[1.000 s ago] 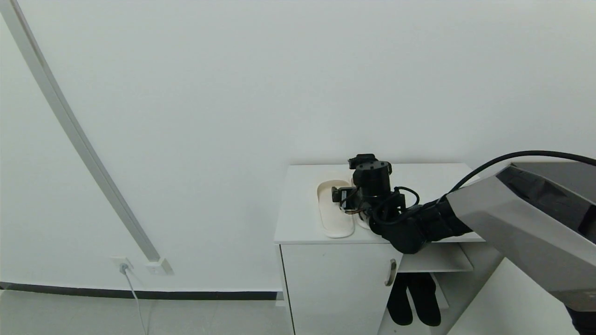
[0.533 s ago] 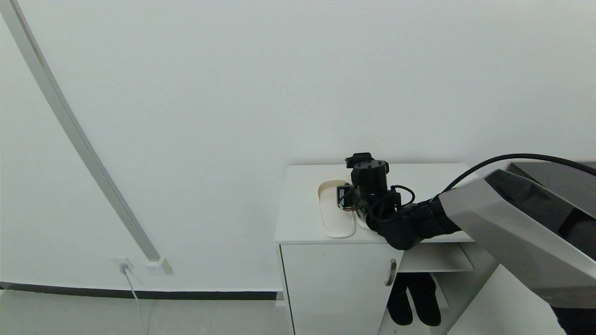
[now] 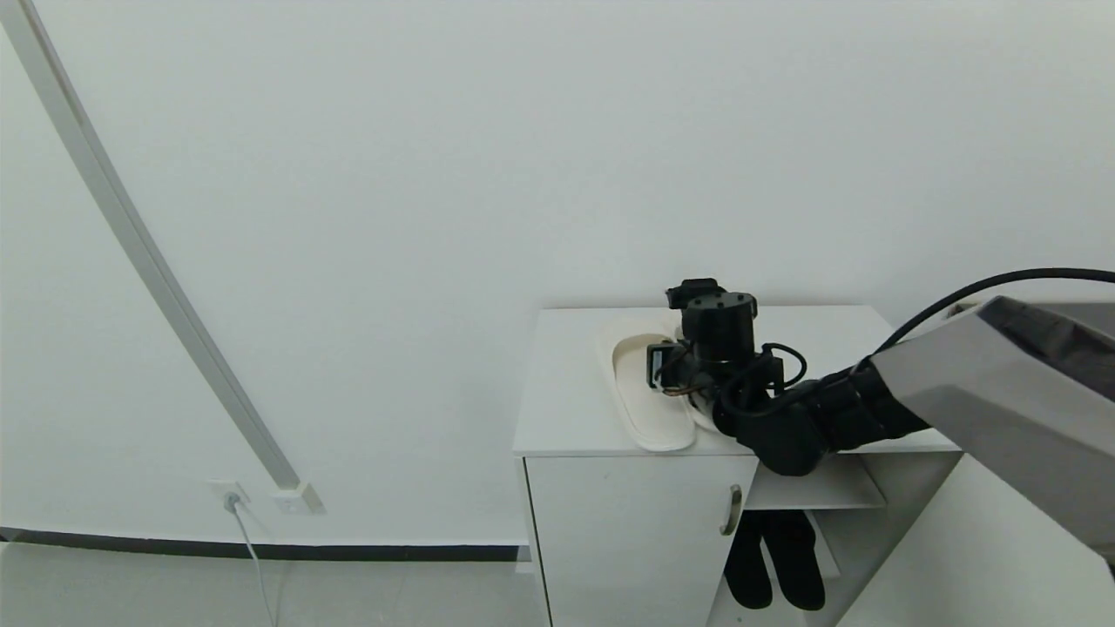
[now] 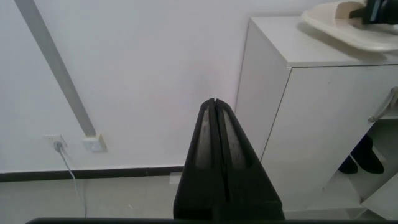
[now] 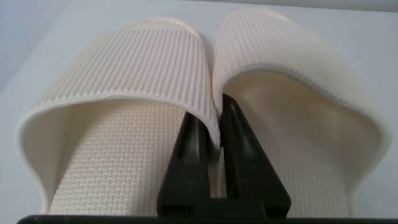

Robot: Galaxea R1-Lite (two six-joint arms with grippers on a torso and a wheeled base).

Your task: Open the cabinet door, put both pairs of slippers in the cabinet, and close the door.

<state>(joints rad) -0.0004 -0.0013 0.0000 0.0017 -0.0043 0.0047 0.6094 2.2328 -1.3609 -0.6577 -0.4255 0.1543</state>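
A pair of white slippers (image 3: 649, 401) is on top of the white cabinet (image 3: 557, 409), near its front edge. My right gripper (image 3: 684, 387) reaches in to them nearly level from the front. In the right wrist view the gripper (image 5: 214, 121) is shut on the touching inner strap edges of the left slipper (image 5: 124, 93) and the right slipper (image 5: 298, 93). A pair of black slippers (image 3: 775, 557) stands inside the cabinet on the bottom, below a shelf (image 3: 810, 483). My left gripper (image 4: 214, 106) is shut on nothing, in front of the cabinet, about as high as its top.
The cabinet's left door (image 3: 627, 540) is closed, with a metal handle (image 3: 730, 509) at its inner edge. The right half stands open. A wall socket with a cable (image 3: 231, 501) and a slanted rail (image 3: 139, 244) are on the wall to the left.
My right gripper has shifted to the right with the white slippers in it. The pair now lies slanted, closer to the middle of the cabinet top.
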